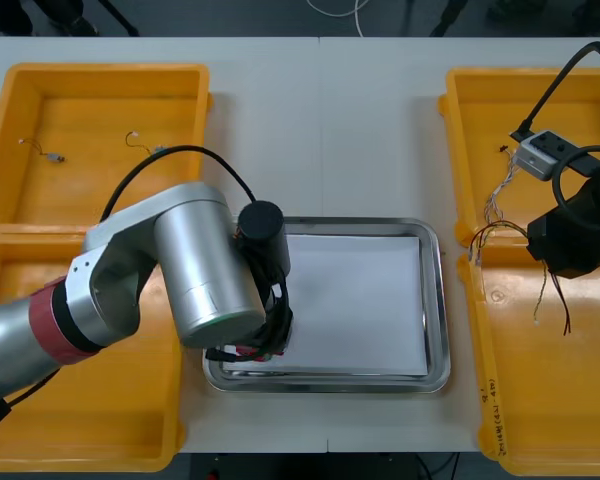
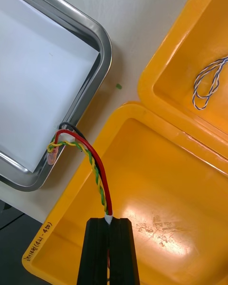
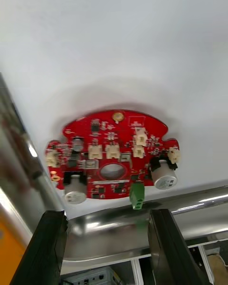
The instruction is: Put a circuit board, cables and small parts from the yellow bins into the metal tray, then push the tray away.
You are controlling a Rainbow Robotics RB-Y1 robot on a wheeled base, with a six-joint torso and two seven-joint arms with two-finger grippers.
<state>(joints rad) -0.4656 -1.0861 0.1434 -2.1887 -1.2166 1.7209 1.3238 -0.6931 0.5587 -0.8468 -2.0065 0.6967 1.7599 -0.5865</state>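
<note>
At the near left corner of the metal tray (image 1: 435, 300), the left gripper (image 3: 105, 213) hangs with its fingers spread wide and holding nothing. The round red circuit board (image 3: 111, 156) lies flat on the tray's white inside just beyond them. Farther right, over the near right yellow bin (image 2: 166, 180), the right gripper (image 2: 108, 221) pinches a red and yellow cable (image 2: 97, 171) whose far end reaches over the tray's right rim.

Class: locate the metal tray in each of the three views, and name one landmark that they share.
Front view: tray at the table's middle, between the bins.
Right wrist view: its corner beside one of the bins, a cable over the rim.
Left wrist view: its rim between the left end effector and the board.
Shared landmark: its white inside.
</note>
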